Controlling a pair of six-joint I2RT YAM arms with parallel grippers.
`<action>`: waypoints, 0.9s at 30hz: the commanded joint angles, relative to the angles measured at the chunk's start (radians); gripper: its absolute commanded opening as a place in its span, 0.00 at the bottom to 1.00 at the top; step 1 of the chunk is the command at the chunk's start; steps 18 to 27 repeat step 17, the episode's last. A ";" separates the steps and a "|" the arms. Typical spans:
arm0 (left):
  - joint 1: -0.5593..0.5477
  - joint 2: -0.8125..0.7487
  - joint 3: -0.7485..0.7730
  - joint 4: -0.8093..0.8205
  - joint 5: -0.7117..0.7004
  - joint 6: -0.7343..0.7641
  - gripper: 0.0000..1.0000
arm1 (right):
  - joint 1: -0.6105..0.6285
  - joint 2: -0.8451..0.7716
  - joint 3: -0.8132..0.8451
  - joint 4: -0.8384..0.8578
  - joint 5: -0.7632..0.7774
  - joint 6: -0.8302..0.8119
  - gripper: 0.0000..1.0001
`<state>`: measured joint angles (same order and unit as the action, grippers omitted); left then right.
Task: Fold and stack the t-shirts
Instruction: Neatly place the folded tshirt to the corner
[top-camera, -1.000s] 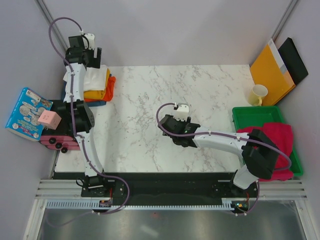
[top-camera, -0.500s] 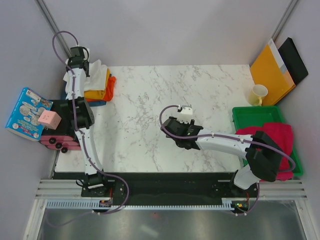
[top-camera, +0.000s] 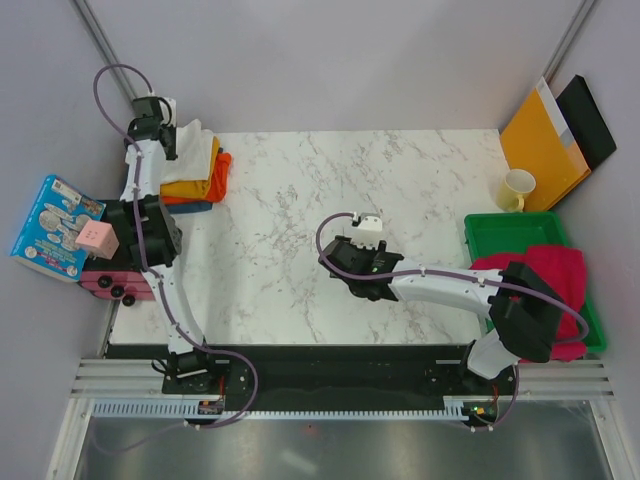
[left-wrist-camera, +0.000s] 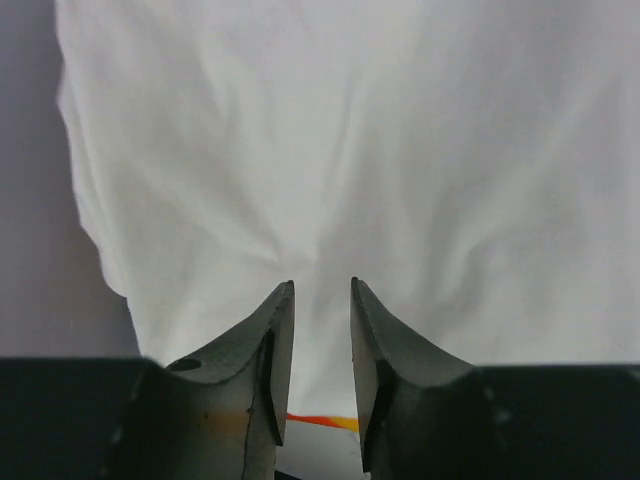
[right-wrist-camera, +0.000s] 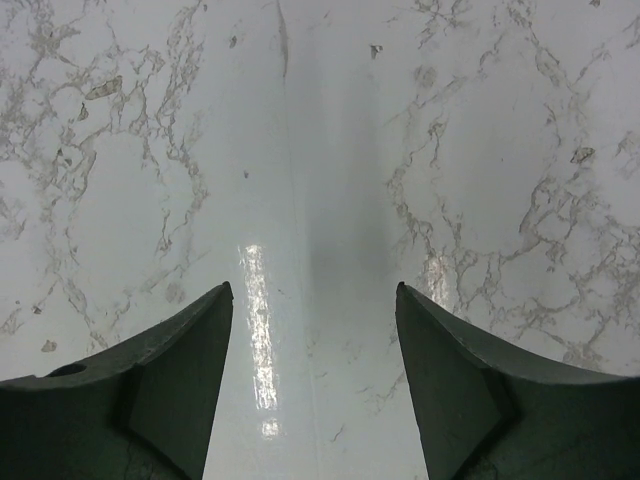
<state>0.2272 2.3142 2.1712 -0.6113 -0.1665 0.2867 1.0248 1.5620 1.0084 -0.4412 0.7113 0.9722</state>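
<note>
At the table's far left lies a stack of folded t-shirts: white (top-camera: 195, 150) on top, then mustard yellow (top-camera: 195, 186), orange (top-camera: 222, 165) and blue (top-camera: 195, 207) at the bottom. My left gripper (top-camera: 168, 140) hovers at the stack's back left edge. In the left wrist view the gripper (left-wrist-camera: 322, 285) has its jaws a narrow gap apart over the white shirt (left-wrist-camera: 350, 150), with nothing pinched; an orange-yellow edge (left-wrist-camera: 320, 421) shows below. A crimson-pink shirt (top-camera: 545, 270) lies bunched in the green tray (top-camera: 500, 228). My right gripper (top-camera: 345, 265) hangs open over bare marble (right-wrist-camera: 320, 150) mid-table.
An orange-yellow envelope (top-camera: 540, 140) and a black folder (top-camera: 590, 120) lean at the back right, with a cream mug (top-camera: 517, 188) in front of them. A picture box (top-camera: 55, 228), a pink cube (top-camera: 97, 238) and a pink case (top-camera: 110, 282) sit at the table's left edge.
My left gripper moved down and to the front left over the white shirt; its jaws went from wide to shut, then parted a little. The right gripper shifted slightly.
</note>
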 joint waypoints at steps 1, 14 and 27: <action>-0.017 -0.235 -0.045 0.122 0.111 -0.067 0.38 | 0.018 0.006 0.050 0.004 0.016 -0.006 0.74; -0.307 -0.737 -0.564 0.041 0.289 -0.006 0.89 | 0.080 -0.074 0.019 -0.036 0.069 0.028 0.74; -0.373 -0.831 -0.694 0.039 0.372 -0.020 0.91 | 0.081 -0.091 0.035 -0.059 0.085 0.011 0.74</action>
